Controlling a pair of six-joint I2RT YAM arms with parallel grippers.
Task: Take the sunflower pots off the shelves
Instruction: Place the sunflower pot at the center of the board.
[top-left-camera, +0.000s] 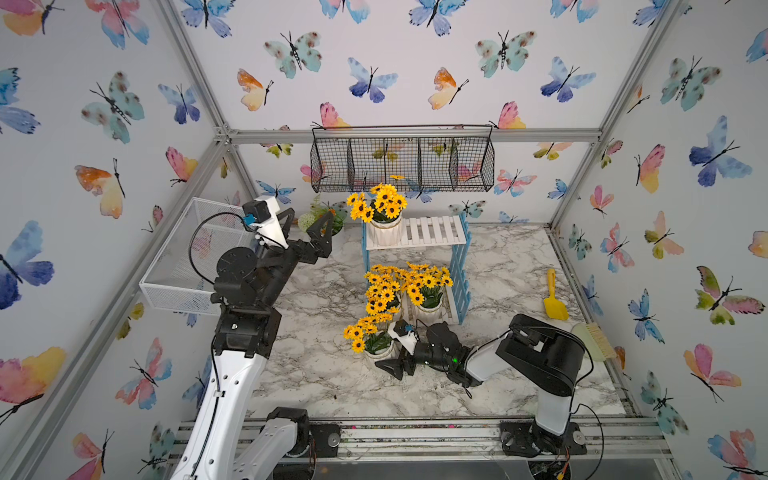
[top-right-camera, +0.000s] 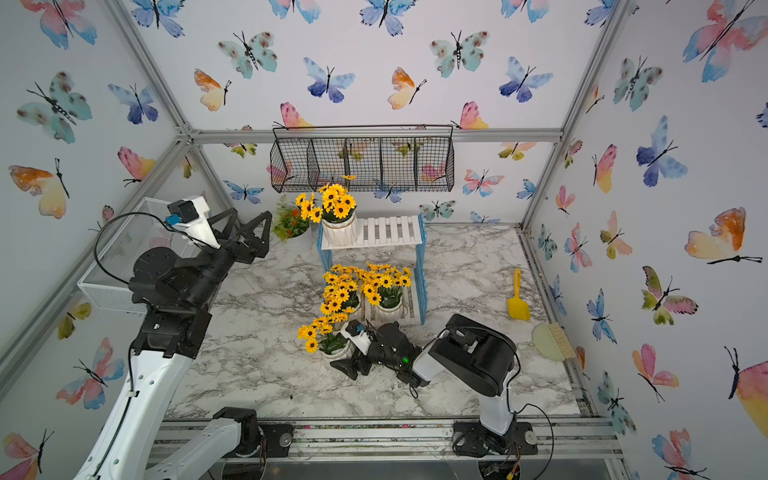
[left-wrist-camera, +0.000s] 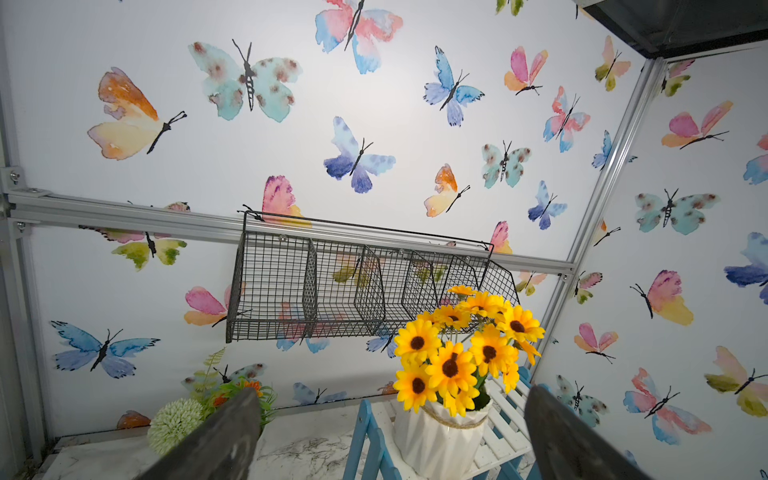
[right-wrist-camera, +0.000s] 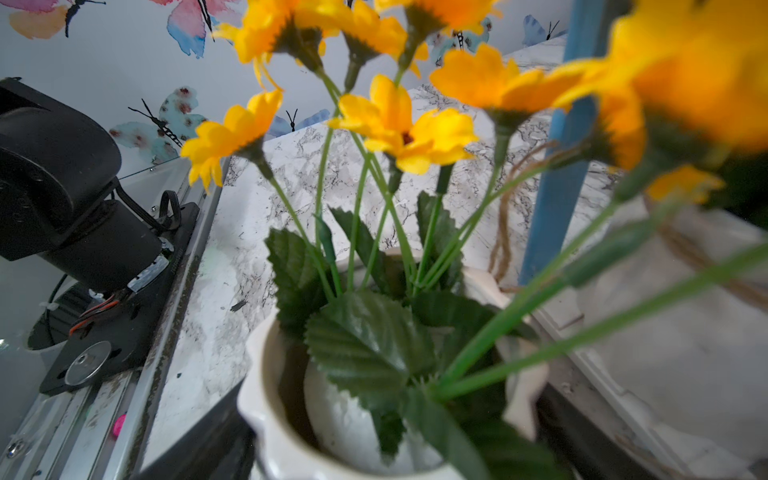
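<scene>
Left claw (top-left-camera: 309, 222) hangs released, left of centre. Right claw (top-left-camera: 390, 360) straddles a sunflower pot (top-left-camera: 377, 354) at lower centre; whether it grasps, cannot tell.

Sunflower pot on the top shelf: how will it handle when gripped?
The sunflower pot looks hard and smooth: probably stiff but slippery. Tall blooms likely make it top-heavy; at the shelf end, a nudge may tip it.

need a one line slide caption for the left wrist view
Left arm's open fingers frame a sunflower pot on the rack's top shelf, black wire basket on the wall behind.
</scene>
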